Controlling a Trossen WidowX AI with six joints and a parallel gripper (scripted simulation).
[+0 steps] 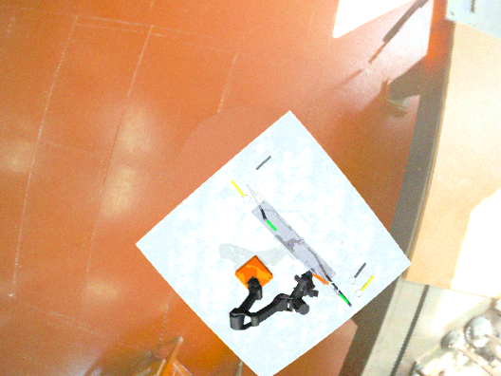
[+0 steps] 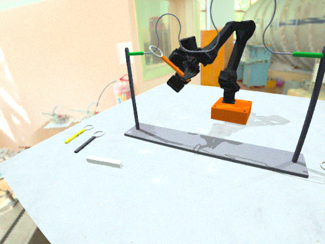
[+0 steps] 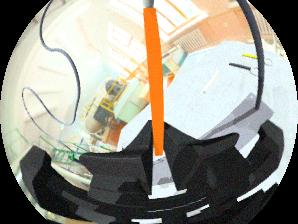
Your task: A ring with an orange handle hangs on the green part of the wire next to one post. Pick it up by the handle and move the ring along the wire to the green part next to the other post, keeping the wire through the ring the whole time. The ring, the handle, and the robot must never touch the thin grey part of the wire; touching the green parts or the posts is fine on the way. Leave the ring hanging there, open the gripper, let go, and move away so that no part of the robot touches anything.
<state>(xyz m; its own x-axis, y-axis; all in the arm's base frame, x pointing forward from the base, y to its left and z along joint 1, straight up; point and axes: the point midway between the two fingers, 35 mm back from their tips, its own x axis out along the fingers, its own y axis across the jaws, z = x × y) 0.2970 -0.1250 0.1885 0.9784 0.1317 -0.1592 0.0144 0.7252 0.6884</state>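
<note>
Reaching out from its orange base [image 2: 243,115], the bent arm's end effector [image 2: 186,74] clamps the tilted orange handle [image 2: 172,66].
</note>
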